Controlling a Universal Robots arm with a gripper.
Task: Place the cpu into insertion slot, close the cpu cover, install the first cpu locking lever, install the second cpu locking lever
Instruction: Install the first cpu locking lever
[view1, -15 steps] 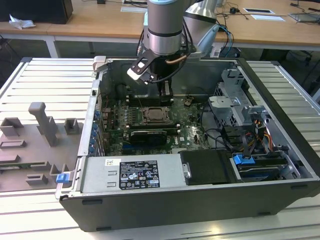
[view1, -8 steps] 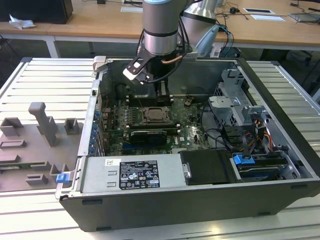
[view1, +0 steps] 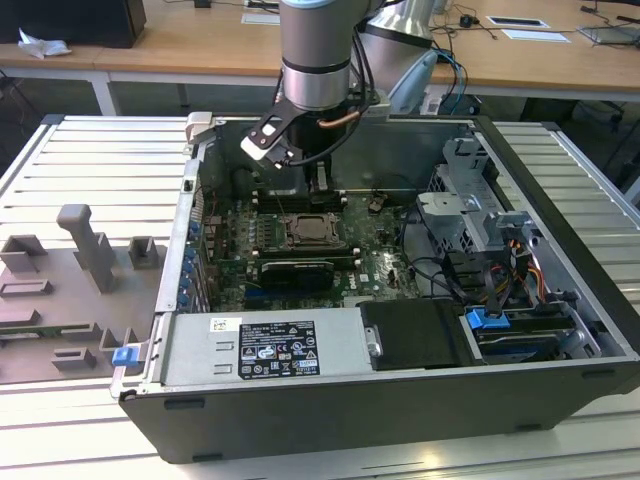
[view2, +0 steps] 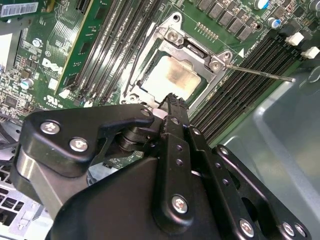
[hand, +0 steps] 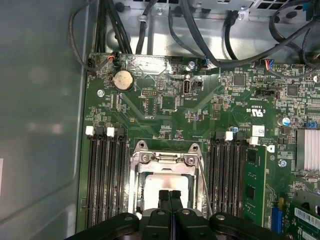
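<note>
Over the cpu (hand: 152, 184) — gripper (hand: 170, 193) fingers pressed together | cpu cover (hand: 167, 159) down | memory slots (hand: 105, 175) flanking.

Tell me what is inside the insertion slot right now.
The cpu lies inside, its pale top showing through the window of the cpu cover. The shut gripper hides one edge of the chip, and whatever lies beneath the chip is covered.
</note>
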